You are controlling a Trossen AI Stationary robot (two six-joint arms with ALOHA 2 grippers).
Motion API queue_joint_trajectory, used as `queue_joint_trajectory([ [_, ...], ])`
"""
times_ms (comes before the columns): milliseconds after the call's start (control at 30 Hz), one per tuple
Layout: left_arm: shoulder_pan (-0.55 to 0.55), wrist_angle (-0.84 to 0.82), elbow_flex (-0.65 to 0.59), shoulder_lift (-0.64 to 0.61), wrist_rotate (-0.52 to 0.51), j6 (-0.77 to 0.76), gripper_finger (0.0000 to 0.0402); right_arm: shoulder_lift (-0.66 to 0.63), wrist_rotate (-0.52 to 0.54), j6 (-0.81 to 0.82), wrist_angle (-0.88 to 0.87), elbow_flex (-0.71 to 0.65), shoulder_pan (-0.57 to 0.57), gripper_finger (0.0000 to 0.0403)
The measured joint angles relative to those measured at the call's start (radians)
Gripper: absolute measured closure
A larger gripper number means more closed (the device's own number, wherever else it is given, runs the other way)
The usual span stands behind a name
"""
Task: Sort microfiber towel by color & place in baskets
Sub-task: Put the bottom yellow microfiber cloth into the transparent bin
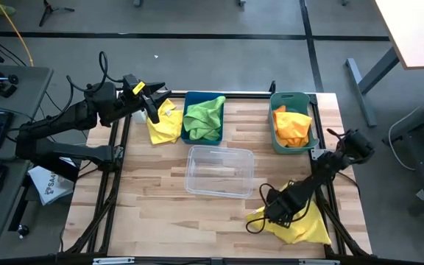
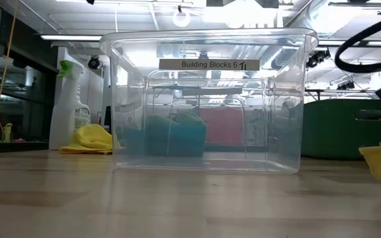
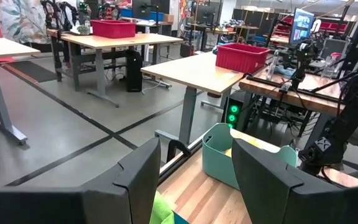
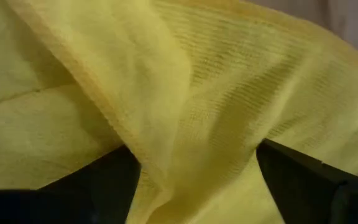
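Clear basket (image 1: 220, 171) at the table's centre in the high view, nothing visible inside it. Dark blue basket (image 1: 203, 118) just beyond it toward 12 o'clock, filled with a crumpled lime green towel (image 1: 204, 116). Teal basket (image 1: 293, 121) toward 2 o'clock near the far right edge of the wooden table (image 1: 153, 199), holding an orange towel (image 1: 292, 126). One yellow towel (image 1: 165, 124) heaped on the table at 11 o'clock, touching the blue basket's left wall. Left gripper (image 1: 152, 103) raised beside that heap at its far side; in the left wrist view, fingers (image 3: 135, 180) standing apart with nothing between them, pointed across toward the teal basket (image 3: 241, 158). Second yellow towel (image 1: 300, 224) spread at 5 o'clock near the front right corner. Right gripper (image 1: 280, 208) lowered onto that towel's left part; in the right wrist view, fingers (image 4: 86, 183) spread wide with yellow cloth (image 4: 185, 106) bunched up between them, not clamped. In the low view, white spray bottle (image 2: 70, 106) at 9 o'clock of the clear basket (image 2: 207, 99), with yellow cloth (image 2: 91, 140) at its foot.
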Motion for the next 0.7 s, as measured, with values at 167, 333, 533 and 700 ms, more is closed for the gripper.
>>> queue_joint_trajectory([
  [167, 0.000, 0.000, 0.000, 0.000, 0.000, -0.002, 0.0216, 0.002, -0.014, -0.028, 0.005, 0.000, 0.001, 0.0262],
  [333, 0.000, 0.002, 0.000, 0.000, 0.000, -0.002, 0.0216, -0.061, 0.013, -0.056, -0.036, -0.009, -0.014, 0.0378],
  [533, 0.000, 0.008, 0.000, 0.000, 0.000, -0.001, 0.0216, -0.326, 0.058, -0.012, -0.207, 0.012, -0.074, 0.0395],
  [700, 0.000, 0.050, 0.000, 0.000, 0.000, 0.000, 0.0216, -0.602, 0.348, 0.036, -0.342, 0.134, -0.169, 0.0399],
])
